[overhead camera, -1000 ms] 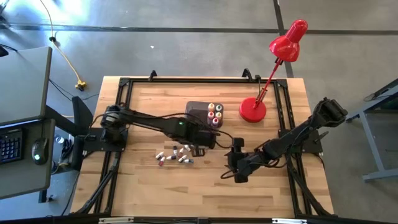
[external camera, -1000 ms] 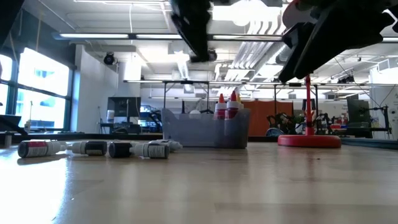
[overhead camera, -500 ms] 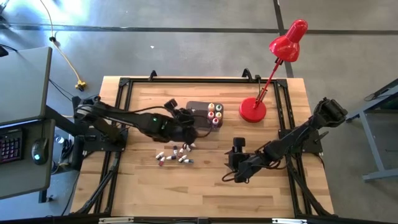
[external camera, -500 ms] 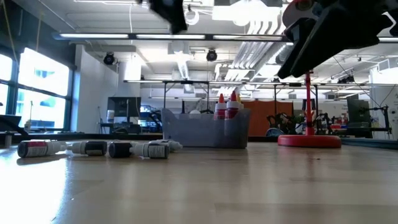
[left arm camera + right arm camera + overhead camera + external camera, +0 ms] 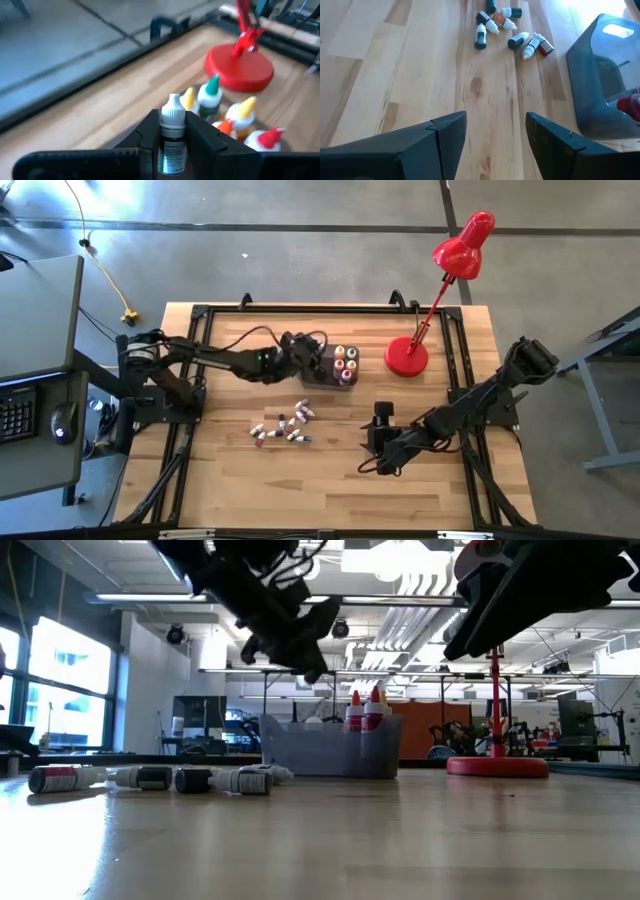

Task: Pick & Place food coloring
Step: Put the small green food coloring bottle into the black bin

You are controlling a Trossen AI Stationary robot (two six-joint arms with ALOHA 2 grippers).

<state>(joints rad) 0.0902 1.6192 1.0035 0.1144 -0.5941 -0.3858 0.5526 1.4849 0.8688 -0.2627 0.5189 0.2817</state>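
Left hand (image 5: 172,145) pinches 1 white-capped vial (image 5: 172,131) above the grey bin (image 5: 318,357); right hand (image 5: 495,145) spread.

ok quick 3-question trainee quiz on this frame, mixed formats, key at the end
1. True or false: the left gripper is shut on a white-capped bottle.
2. Multiple choice: where do the bottles not yet moved lie? A) in a loose cluster on the table in front of the bin; B) beside the red lamp base; C) under the right gripper.
3. Fill in: the right gripper's fingers are ____ and hold nothing.

Key:
1. True. The bottle stands upright between the fingers, near the bin where pointed-cap bottles already stand.
2. A
3. open
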